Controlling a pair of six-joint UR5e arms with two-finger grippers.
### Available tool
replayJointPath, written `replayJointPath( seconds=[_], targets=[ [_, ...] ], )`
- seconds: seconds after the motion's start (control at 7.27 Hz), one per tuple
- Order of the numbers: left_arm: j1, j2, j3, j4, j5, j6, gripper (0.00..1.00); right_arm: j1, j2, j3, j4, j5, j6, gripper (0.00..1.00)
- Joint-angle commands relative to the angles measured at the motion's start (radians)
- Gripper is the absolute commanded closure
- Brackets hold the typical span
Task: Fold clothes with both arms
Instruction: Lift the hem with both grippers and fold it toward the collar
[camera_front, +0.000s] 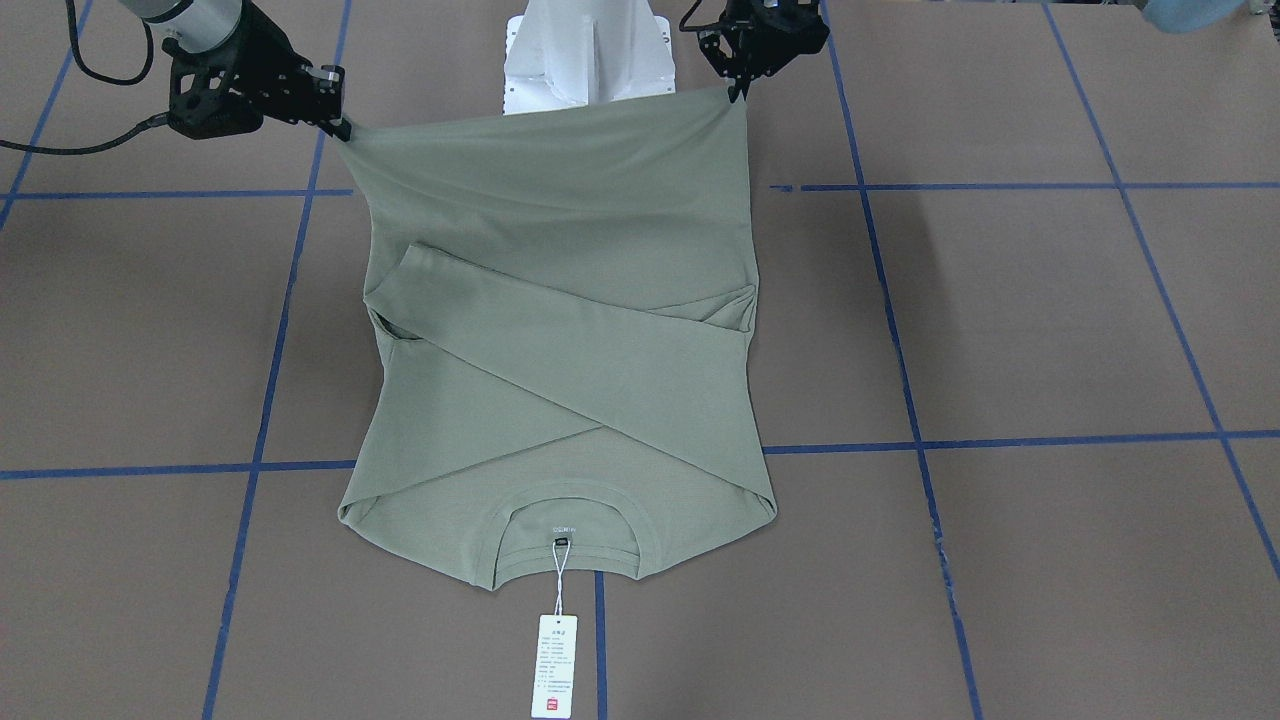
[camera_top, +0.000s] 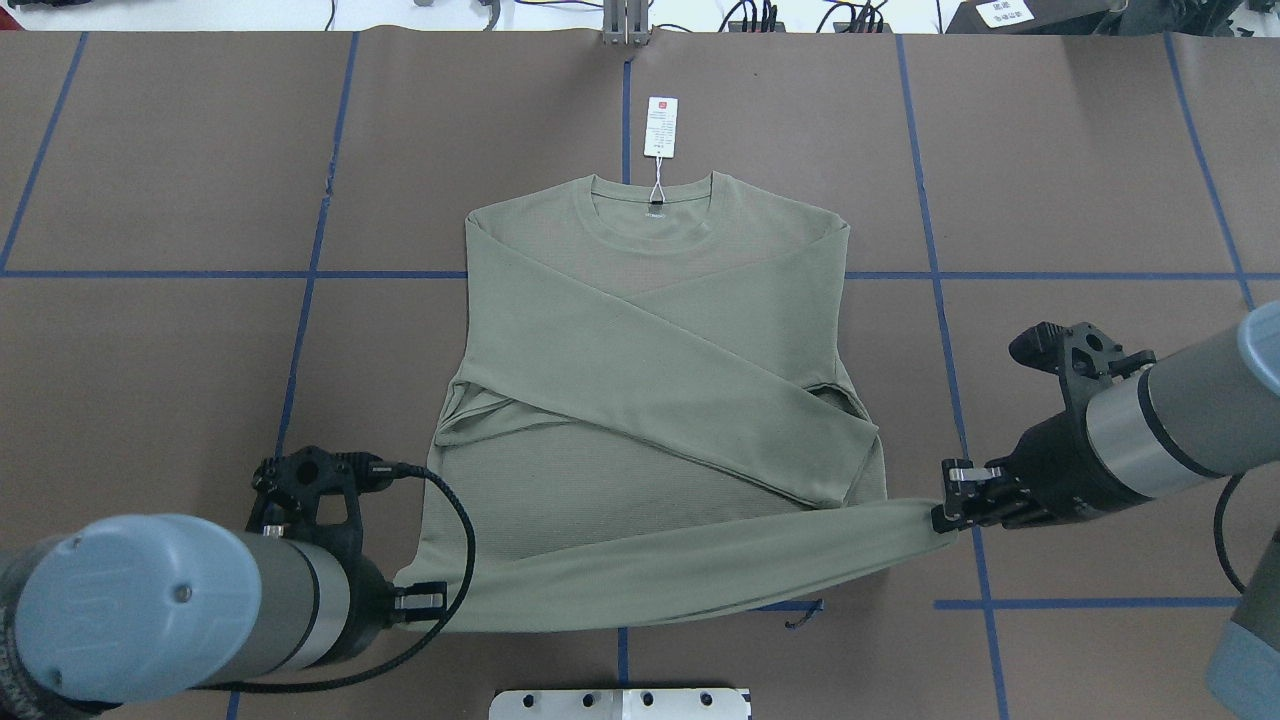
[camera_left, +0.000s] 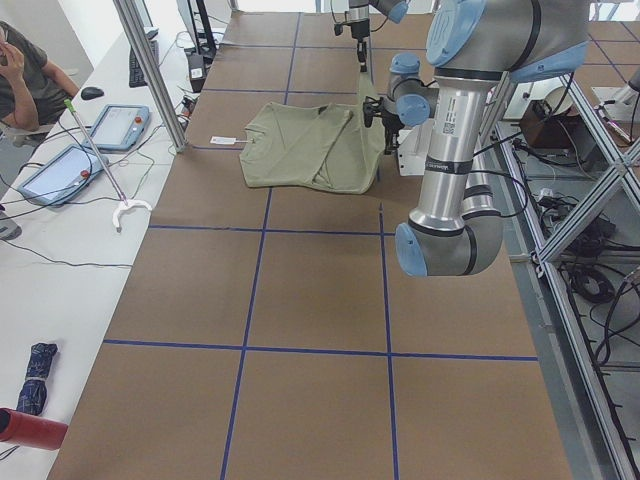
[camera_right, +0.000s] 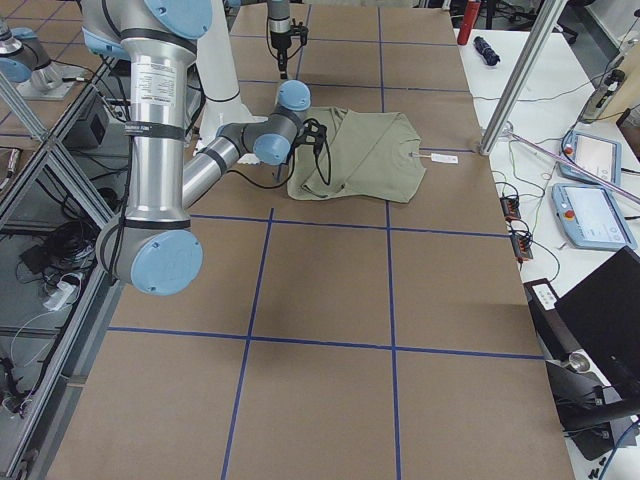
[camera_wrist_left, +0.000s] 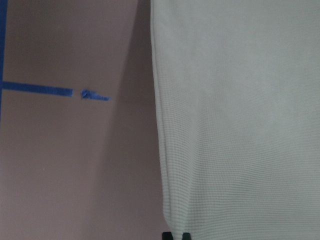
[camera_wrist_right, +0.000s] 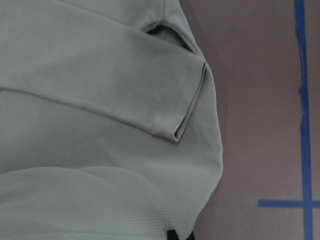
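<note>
Left arm partly hides the left hand pinching the shirt hem.

We find no word or number that we can read in full. The white hang tag, on its string just beyond the collar of the shirt, carries rows of fine grey print, too small for us to make out, and a red square mark at the end away from the collar. Inside the neck we see a short line of pale lettering — illegible as well. A white sticker with black marks sits on the left arm and a second sticker on the right arm; we can read neither.
</note>
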Motion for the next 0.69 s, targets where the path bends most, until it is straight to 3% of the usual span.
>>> replayJointPath(
  seconds=[0.0,0.55],
  targets=[
    [-0.181,-0.095,0.158,-0.047,-0.001,0.105,1.0,0.059,0.188,-0.174,0.001,-0.099,-0.018,1.0],
    [-0.322,-0.134,0.292,-0.172,-0.02,0.196,1.0,0.238,0.357,-0.365,0.001,-0.124,-0.105,1.0]
  ],
)
